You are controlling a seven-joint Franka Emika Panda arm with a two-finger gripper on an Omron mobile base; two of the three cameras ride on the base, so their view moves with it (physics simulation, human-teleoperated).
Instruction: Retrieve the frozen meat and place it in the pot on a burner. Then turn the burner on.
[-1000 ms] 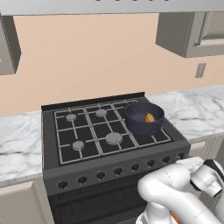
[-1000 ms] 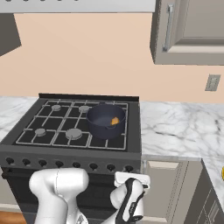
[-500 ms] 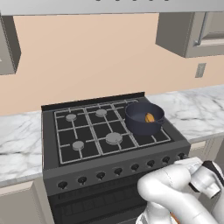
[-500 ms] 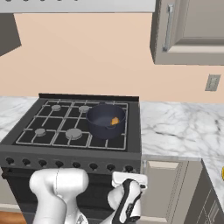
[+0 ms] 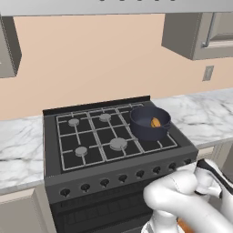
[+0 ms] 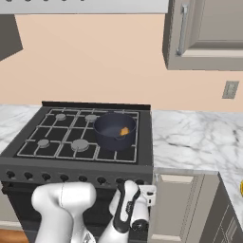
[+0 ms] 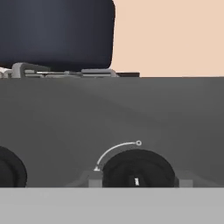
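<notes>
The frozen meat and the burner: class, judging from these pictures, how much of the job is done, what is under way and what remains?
Done: the frozen meat lies in the pot on the stove's front right burner. In hand: the gripper is at the rightmost knob, a finger on either side of it. Left: turning that knob; no flame shows.

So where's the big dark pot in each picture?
Left base view: the pot sits right of the middle, on the stove's front right burner.
Right base view: the pot sits near the middle, on the same burner.
Hand view: its dark side takes up the top left corner.
Shared landmark: the stove's knob row.
</notes>
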